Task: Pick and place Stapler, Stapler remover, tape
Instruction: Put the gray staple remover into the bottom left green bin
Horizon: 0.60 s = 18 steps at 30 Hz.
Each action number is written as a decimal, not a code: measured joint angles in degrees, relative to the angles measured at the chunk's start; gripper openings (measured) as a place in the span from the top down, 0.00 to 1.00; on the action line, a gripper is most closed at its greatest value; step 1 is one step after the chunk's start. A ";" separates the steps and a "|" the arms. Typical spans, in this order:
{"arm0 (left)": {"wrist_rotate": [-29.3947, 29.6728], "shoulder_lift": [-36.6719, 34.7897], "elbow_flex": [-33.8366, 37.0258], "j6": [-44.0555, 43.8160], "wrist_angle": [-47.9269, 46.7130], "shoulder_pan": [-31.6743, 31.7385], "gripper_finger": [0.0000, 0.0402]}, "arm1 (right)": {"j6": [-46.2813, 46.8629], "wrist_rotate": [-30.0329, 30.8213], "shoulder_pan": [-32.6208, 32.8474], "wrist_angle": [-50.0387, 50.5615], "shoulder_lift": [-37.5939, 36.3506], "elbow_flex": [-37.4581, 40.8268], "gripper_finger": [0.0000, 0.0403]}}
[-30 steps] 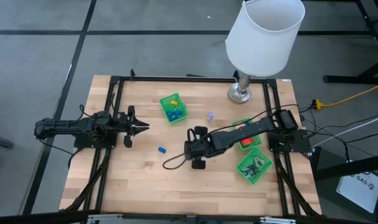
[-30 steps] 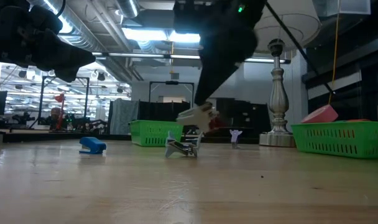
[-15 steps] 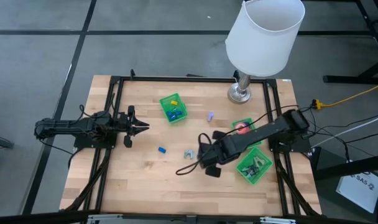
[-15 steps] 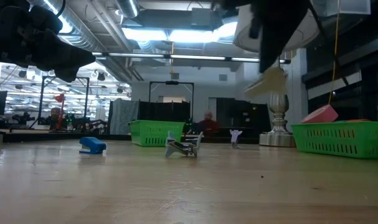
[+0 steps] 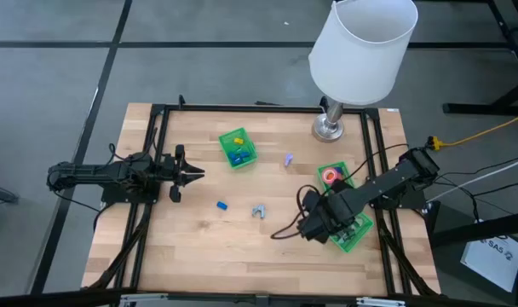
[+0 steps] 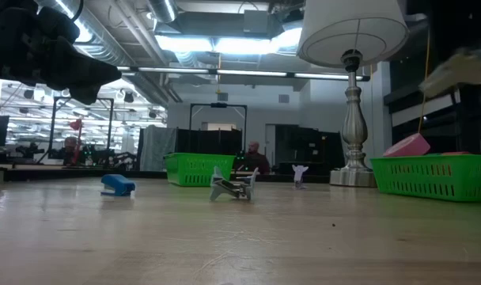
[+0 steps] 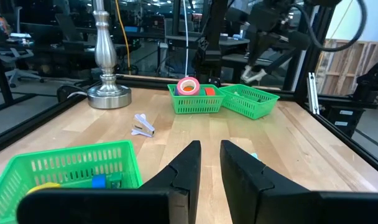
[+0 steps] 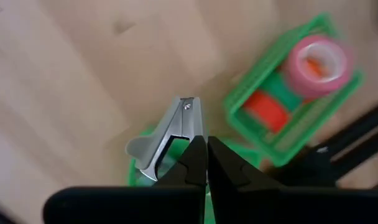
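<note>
My right gripper hangs high over the left rim of the near-right green basket, shut on a silver stapler remover that shows blurred in the low view. Pink tape and red tape lie in the green basket behind it. A second stapler remover and a small blue stapler lie on the table's middle. A third, pale remover lies farther back. My left gripper waits at the left, level, open by a narrow gap, with nothing between its fingers. My right gripper pinches the stapler remover between its two fingers by the edge of one arm, below the pivot end. The fingers point steeply down from above. The remover is lifted clear of table and basket and sticks out past the fingertips.
A lamp stands on its base at the far right, its white shade overhanging that corner. Another green basket with yellow and blue blocks sits at the far middle. A black cable loops in the air by my right arm.
My right gripper, shut on the stapler remover, has risen and swung from the table's middle toward the right edge, to above the near-right basket, tipping downward and rolling as it went. The remover has travelled with it, clear of the table. The other remover and the stapler have stayed put.
</note>
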<state>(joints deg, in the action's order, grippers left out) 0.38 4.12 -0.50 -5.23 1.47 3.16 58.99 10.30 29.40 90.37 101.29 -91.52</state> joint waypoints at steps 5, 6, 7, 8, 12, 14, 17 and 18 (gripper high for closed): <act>0.00 0.00 0.00 0.00 0.01 0.01 0.85 | 5.94 -4.42 2.66 -0.55 0.14 2.07 0.99; 0.00 0.00 0.01 0.00 -0.01 0.02 0.85 | 7.76 -5.40 3.11 -0.42 0.14 2.83 0.99; 0.00 0.01 -0.01 0.00 0.01 -0.01 0.85 | 9.39 -6.41 3.62 -0.30 0.14 3.66 0.99; 0.00 0.00 0.01 0.00 -0.01 0.01 0.85 | 10.72 -7.43 4.03 -0.38 0.14 4.48 0.99; 0.00 0.00 -0.01 0.00 -0.01 0.01 0.85 | 14.62 -10.31 5.65 -0.40 0.07 8.11 0.99; 0.00 0.02 0.01 0.00 0.01 0.02 0.85 | 15.88 -12.26 6.19 -0.36 0.07 9.95 0.99; 0.00 0.00 0.00 0.00 -0.01 0.00 0.85 | 17.29 -14.80 6.56 -1.41 0.07 12.39 0.99; 0.00 0.02 0.00 0.00 0.01 0.01 0.85 | 17.47 -14.82 6.57 -1.93 0.07 13.00 0.99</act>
<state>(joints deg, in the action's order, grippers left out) 0.38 4.14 -0.50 -5.23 1.48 3.17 76.46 -4.53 35.97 88.44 101.36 -78.52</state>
